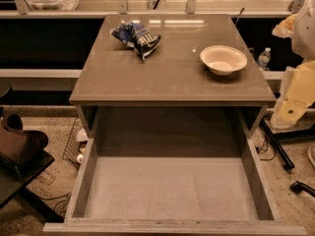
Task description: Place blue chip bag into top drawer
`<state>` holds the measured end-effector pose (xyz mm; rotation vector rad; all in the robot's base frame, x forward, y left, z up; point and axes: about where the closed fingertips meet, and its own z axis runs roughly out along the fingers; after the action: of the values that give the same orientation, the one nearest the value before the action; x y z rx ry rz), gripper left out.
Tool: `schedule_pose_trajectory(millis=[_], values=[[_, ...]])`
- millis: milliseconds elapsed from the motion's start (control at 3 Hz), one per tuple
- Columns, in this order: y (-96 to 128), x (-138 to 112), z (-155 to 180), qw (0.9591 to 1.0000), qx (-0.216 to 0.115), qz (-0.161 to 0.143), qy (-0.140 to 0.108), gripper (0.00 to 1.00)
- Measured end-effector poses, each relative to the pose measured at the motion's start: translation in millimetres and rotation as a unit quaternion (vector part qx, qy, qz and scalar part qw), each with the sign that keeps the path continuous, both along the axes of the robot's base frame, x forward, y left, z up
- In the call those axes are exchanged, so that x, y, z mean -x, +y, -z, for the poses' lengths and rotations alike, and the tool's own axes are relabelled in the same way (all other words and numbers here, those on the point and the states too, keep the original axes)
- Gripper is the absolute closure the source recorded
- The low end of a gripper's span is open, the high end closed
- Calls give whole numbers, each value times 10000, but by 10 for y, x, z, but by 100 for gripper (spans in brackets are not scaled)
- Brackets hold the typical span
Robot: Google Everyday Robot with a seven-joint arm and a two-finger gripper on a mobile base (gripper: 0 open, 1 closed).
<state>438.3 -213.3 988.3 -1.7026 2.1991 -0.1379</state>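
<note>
The blue chip bag lies crumpled on the cabinet top, at the back left. The top drawer is pulled out wide toward the front, and its flat bottom is bare. My gripper is in view. Its pale shape shows at the right edge, beside the cabinet and well away from the bag.
A white bowl stands on the cabinet top at the right. A water bottle is behind the right edge. A wire basket is on the floor at the left, next to a dark brown object. Cables and black legs lie on the floor at the right.
</note>
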Motion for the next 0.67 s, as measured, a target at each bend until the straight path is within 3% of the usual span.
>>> schedule_pose_trajectory(millis=[333, 667], values=[[2, -27, -10, 10000, -34, 0, -42, 0], [26, -378, -160, 9970, -494, 0, -590, 0]])
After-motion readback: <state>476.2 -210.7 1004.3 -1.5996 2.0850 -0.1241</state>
